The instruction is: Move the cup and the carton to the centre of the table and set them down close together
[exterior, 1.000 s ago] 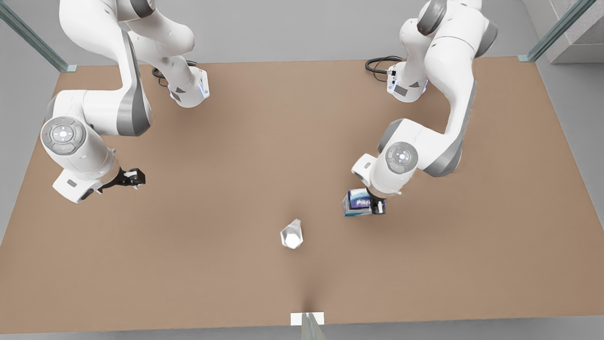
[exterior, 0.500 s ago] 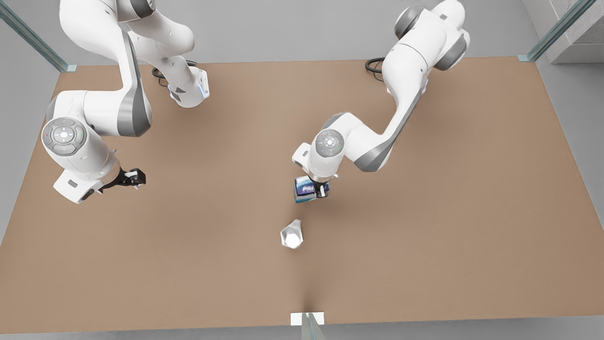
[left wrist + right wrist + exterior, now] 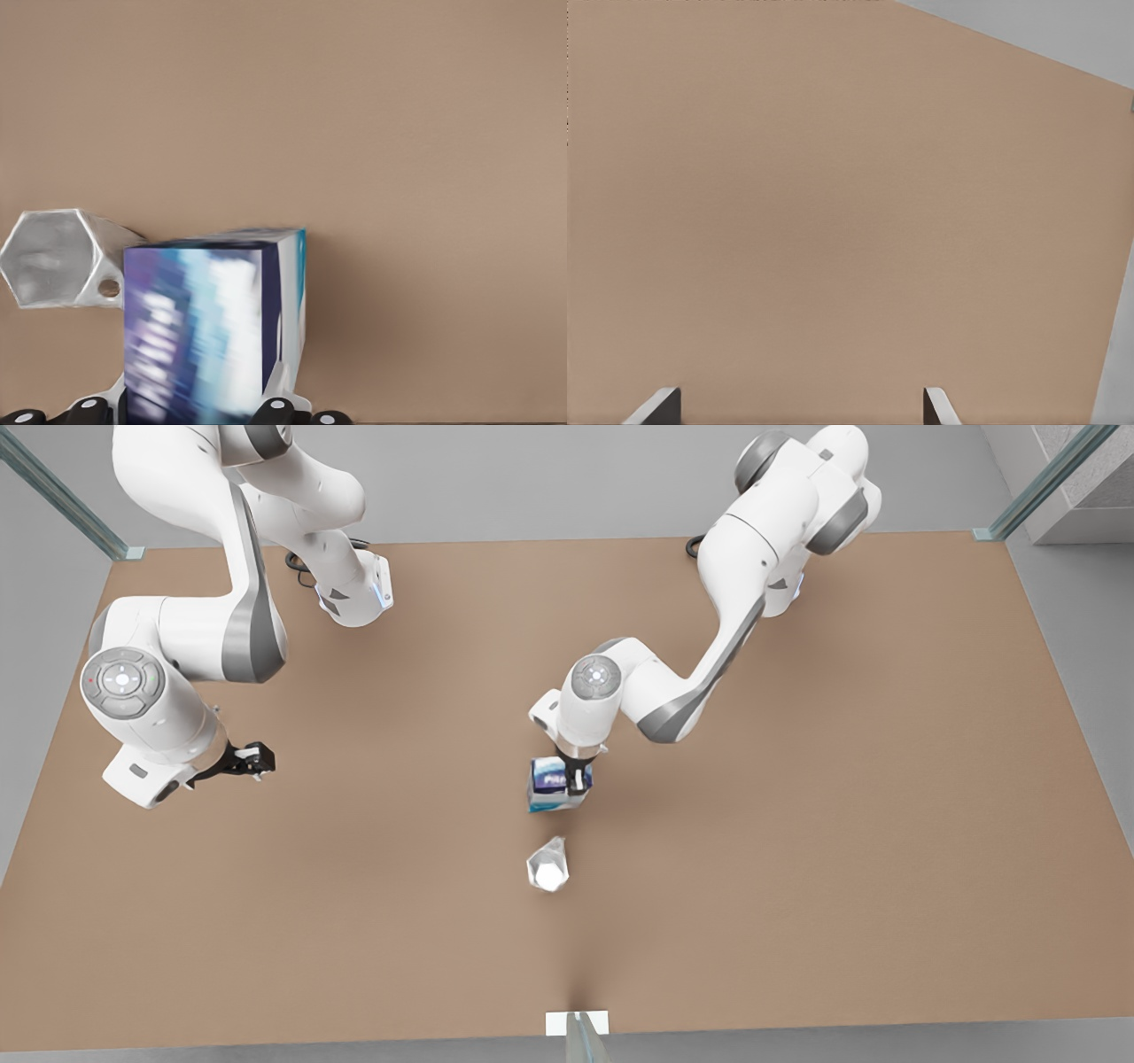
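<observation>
The white, teal and navy carton (image 3: pixel 555 785) sits between the fingers of my left gripper (image 3: pixel 574 779), which is shut on it near the middle of the table (image 3: pixel 797 824). In the left wrist view the carton (image 3: pixel 208 328) is close up, with the pale faceted cup (image 3: pixel 58 258) standing upright just beyond it. The cup (image 3: pixel 548 865) rests on the table a short gap nearer the front edge than the carton. I cannot tell whether the carton touches the table. My right gripper (image 3: pixel 252 760) waits open over the front view's left; its fingertips (image 3: pixel 660 407) stand wide apart over bare table.
Both arm bases and their black cables (image 3: pixel 704 545) stand along the table's far edge. A small white bracket (image 3: pixel 576 1023) sits at the middle of the front edge. Grey floor (image 3: pixel 1028 31) lies beyond the table's edge.
My left gripper has carried the carton toward the front view's left, from the right of the cup to just behind it. The cup and the right arm have not moved.
</observation>
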